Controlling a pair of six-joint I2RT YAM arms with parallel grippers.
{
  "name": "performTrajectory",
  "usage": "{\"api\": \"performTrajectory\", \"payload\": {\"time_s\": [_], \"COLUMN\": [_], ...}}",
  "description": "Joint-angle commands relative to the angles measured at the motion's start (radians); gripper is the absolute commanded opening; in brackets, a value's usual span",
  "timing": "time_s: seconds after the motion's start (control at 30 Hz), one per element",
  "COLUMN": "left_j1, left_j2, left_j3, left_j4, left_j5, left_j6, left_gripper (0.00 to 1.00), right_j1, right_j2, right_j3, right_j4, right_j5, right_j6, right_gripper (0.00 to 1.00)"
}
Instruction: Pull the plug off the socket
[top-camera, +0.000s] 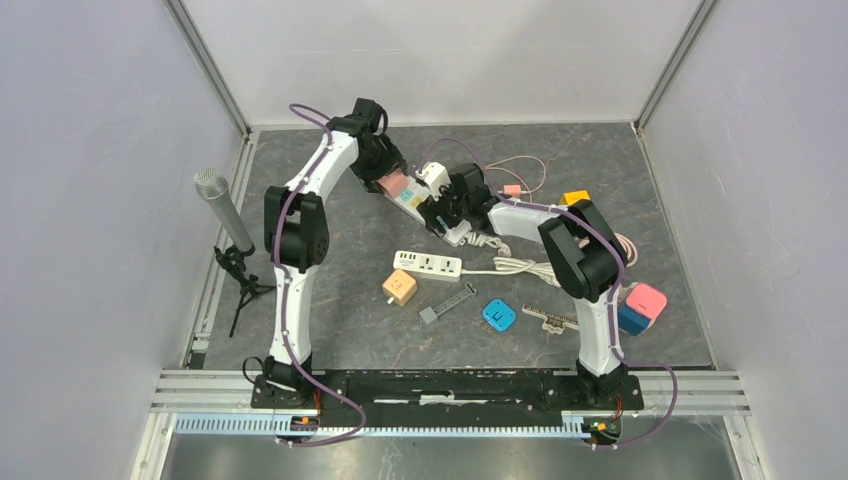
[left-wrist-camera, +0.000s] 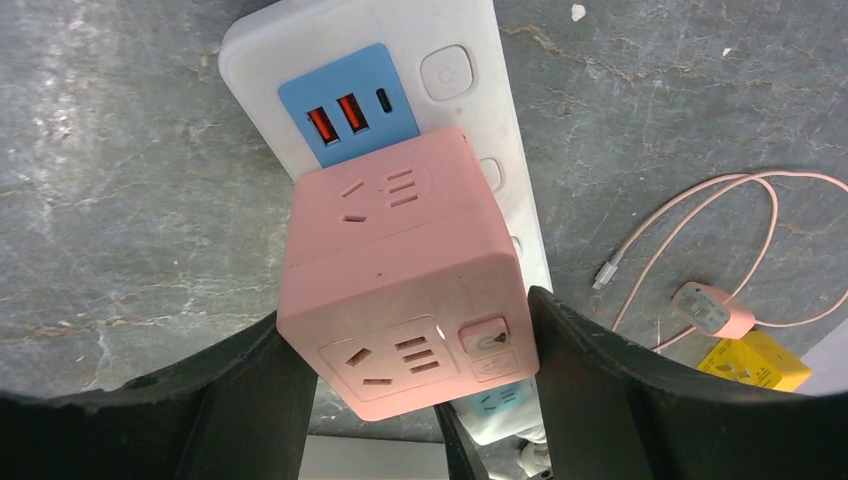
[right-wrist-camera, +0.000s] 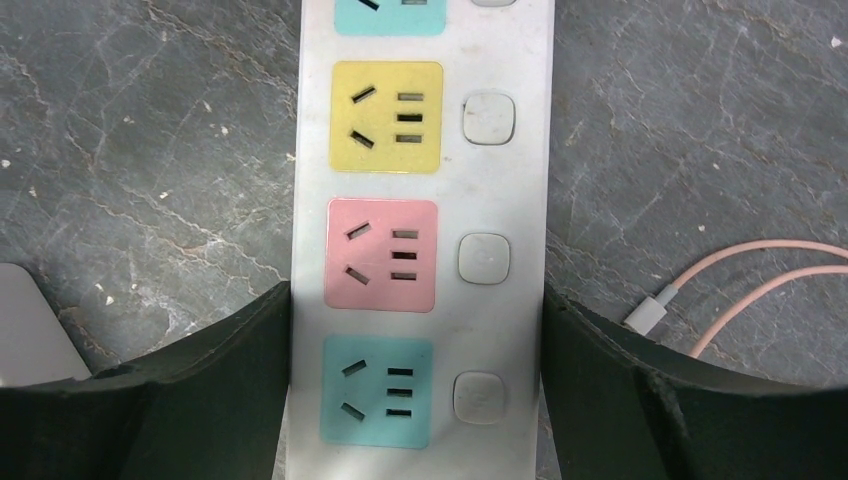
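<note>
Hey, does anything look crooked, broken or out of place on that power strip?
Nothing looks damaged or askew. The pink cube plug sits on the white power strip beside its USB panel, flanked by the left claw.

There are two power strips: the coloured-socket strip (right-wrist-camera: 510, 180) and the plain white strip (top-camera: 428, 264). Cube sockets number five: a pink cube (left-wrist-camera: 400, 260), a second pink cube (top-camera: 647, 299), an orange cube (top-camera: 400, 287), a yellow cube (top-camera: 575, 198) and a blue cube (top-camera: 630, 320). There is one microphone (top-camera: 222, 205) and one flat blue adapter (top-camera: 498, 315).
</note>
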Motion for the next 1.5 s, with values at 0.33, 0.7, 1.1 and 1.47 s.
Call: {"api": "performTrajectory", "payload": {"time_s": [0.33, 0.7, 1.1, 1.47], "left_j1": [0.0, 0.015, -0.016, 0.056], "left_j2": [-0.028, -0.035, -0.045, -0.065], "left_j3": [0.091, 0.06, 0.063, 0.034], "left_j4": [0.033, -0.034, 0.0, 0.033], "left_j5": [0.127, 0.075, 0.155, 0.315], "left_j6": [-0.004, 0.123, 0.099, 0.073], "left_gripper": [0.37, 0.37, 0.36, 0.35], "right_j1": [0.038, 0.058, 0.063, 0.065], "right_j2": [0.095, 0.105, 0.108, 0.12], "right_j3": [-0.005, 0.015, 0.038, 0.033], "right_j4": [-0.144, -0.172, -0.198, -0.2], "right_j5": [0.055, 0.109, 0.116, 0.125], "right_j6": [-0.053, -0.043, -0.017, -0.021], "right_gripper": [0.16, 0.14, 0.12, 0.11]}}
